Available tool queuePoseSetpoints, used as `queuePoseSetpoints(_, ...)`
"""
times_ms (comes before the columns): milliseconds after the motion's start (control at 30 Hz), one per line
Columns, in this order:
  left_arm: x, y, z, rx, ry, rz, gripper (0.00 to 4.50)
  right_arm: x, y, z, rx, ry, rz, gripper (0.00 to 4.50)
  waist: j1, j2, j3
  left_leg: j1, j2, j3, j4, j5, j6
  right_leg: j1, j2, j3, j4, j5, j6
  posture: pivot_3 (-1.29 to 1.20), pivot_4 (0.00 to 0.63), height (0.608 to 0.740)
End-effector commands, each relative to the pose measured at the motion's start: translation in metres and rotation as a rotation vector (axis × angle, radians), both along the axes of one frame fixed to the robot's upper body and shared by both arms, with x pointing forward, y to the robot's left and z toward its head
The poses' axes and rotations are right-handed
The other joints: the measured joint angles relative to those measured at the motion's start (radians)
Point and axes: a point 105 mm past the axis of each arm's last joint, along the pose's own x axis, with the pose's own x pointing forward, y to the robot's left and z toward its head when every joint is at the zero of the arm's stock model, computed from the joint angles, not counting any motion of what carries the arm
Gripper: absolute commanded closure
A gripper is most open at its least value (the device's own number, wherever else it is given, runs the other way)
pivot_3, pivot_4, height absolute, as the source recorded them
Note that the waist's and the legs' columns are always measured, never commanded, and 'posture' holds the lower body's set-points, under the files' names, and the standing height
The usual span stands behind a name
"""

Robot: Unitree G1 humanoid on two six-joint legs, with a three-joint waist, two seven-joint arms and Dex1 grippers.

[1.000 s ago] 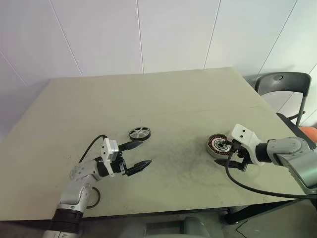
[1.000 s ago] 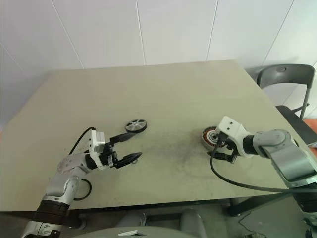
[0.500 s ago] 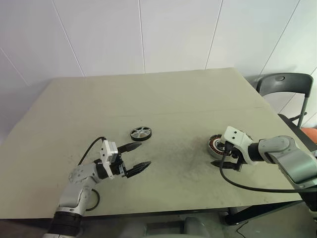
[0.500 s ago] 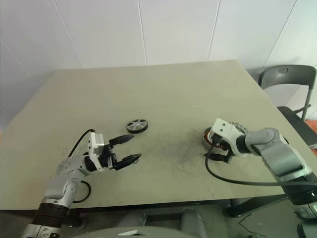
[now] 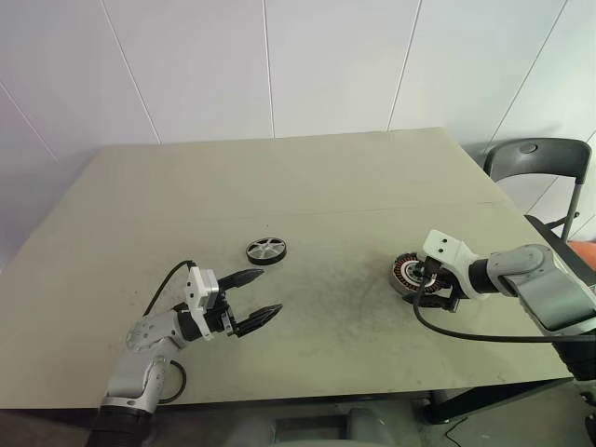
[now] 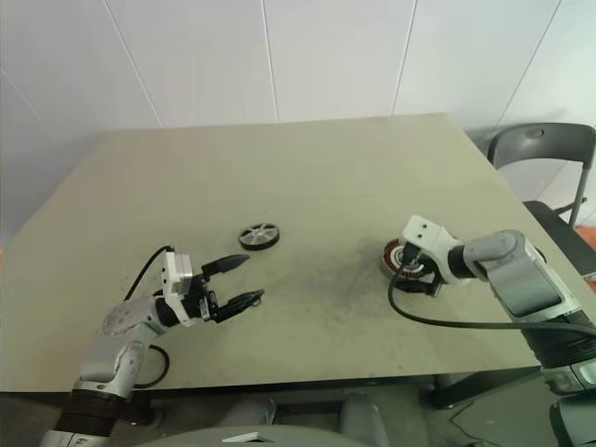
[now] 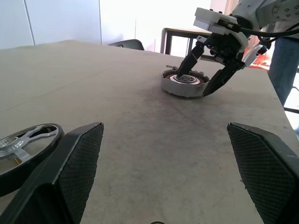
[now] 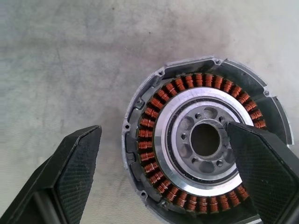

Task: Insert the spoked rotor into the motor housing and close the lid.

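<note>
Hovering over the housing (image 5: pixel 408 275), the right claw (image 7: pixel 202 68) now sits closer above it than a second ago; its jaws stand wide, one finger over the hub, the other outside the rim, holding nothing. The windings are open to see, so no rotor is inside. The rotor (image 5: pixel 266 250) lies flat on the tabletop (image 5: pixel 317 186), well apart from the housing, just beyond the left claw (image 5: pixel 253 296), which is wide too and empty. A lid cannot be made out. The insertion has not begun; the right arm seems to prepare to steady the housing.
</note>
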Motion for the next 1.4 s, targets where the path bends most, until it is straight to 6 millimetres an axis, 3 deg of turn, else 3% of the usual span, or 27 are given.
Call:
queuePoseSetpoints(33,0.002,0.001,0.012,-0.009,-0.053,-0.002,0.0,-0.006,0.009,0.007,0.049,0.014,0.036,0.02,0.0,0.0,0.0,0.0,0.0,0.0,0.0,0.0,0.0,0.0,0.0,0.0,0.0,0.0,0.0,0.0,0.0,0.74)
queuePoseSetpoints(433,0.002,0.001,0.011,-0.007,-0.05,-0.009,0.0,-0.008,0.01,0.03,0.079,-0.025,0.048,0.02,0.0,0.0,0.0,-0.001,0.0,0.001,0.0,-0.001,0.002,0.0,0.0,0.0,-0.001,0.0,0.0,0.0,0.0,0.74)
queuePoseSetpoints(1067,0.0,0.001,0.012,-0.005,-0.05,-0.008,0.0,-0.011,-0.005,0.006,0.038,0.03,-0.004,0.02,0.0,0.0,0.0,-0.001,0.0,0.001,0.0,-0.001,0.002,-0.001,-0.001,0.0,-0.001,0.0,0.0,0.0,0.0,0.74)
queuePoseSetpoints(1400,-0.001,0.002,0.012,-0.005,-0.049,-0.005,0.0,-0.01,0.005,-0.001,0.069,0.045,0.007,0.02,0.0,0.0,0.0,0.0,0.0,0.002,0.0,-0.001,0.002,0.0,0.0,0.0,-0.001,0.0,0.0,0.0,0.0,0.74)
